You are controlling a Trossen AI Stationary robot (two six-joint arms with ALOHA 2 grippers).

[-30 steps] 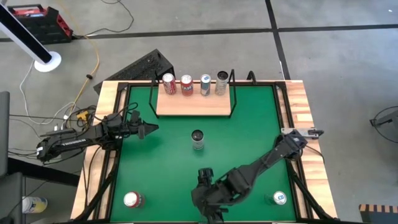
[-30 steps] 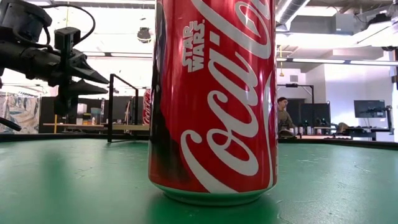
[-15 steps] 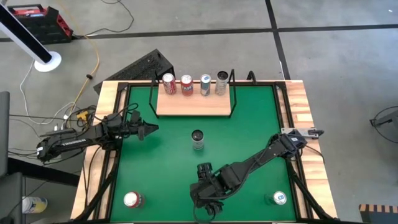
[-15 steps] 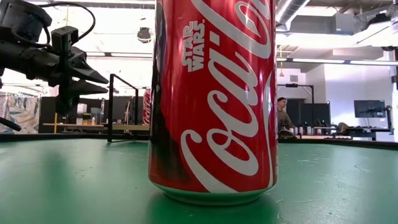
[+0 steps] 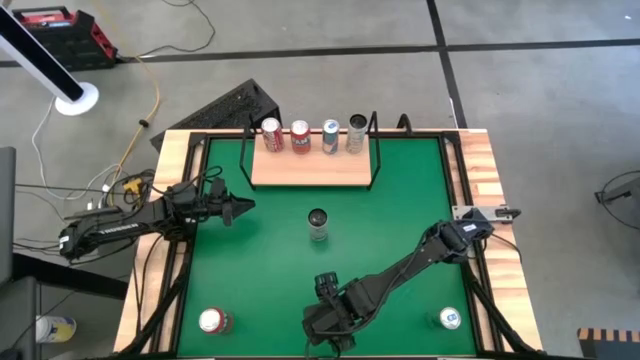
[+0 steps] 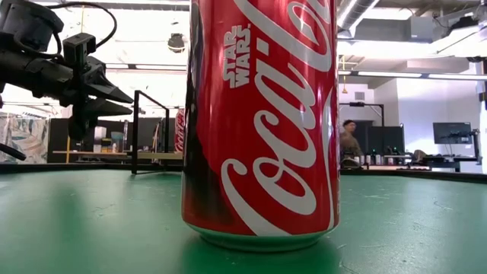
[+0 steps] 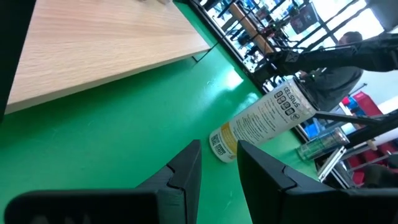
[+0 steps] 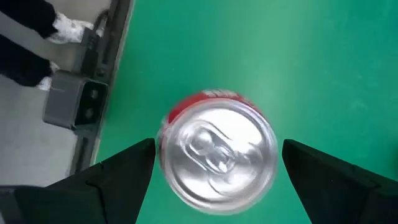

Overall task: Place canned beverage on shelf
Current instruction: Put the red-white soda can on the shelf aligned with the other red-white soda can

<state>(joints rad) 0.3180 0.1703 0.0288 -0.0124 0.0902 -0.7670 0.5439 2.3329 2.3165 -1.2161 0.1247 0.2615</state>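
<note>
A red Coca-Cola can (image 8: 217, 146) stands upright on the green felt by the near edge and fills the low view (image 6: 259, 122). My right gripper (image 8: 217, 186) hovers over its top, open, one finger on either side and apart from it. In the high view this gripper (image 5: 328, 325) hides the can. The light-wood shelf (image 5: 312, 170) lies at the far side, with several cans (image 5: 300, 136) standing along its far edge. My left gripper (image 5: 238, 208) waits left of centre, slightly open and empty.
A pale can (image 5: 318, 223) stands at mid-table and shows ahead of the left fingers (image 7: 261, 121). A red-topped can (image 5: 212, 321) stands near left, a blue-green one (image 5: 450, 318) near right. A grey box (image 8: 74, 102) sits at the table's edge by the red can.
My right arm has come down a little over the red can. The can has stayed where it was.
</note>
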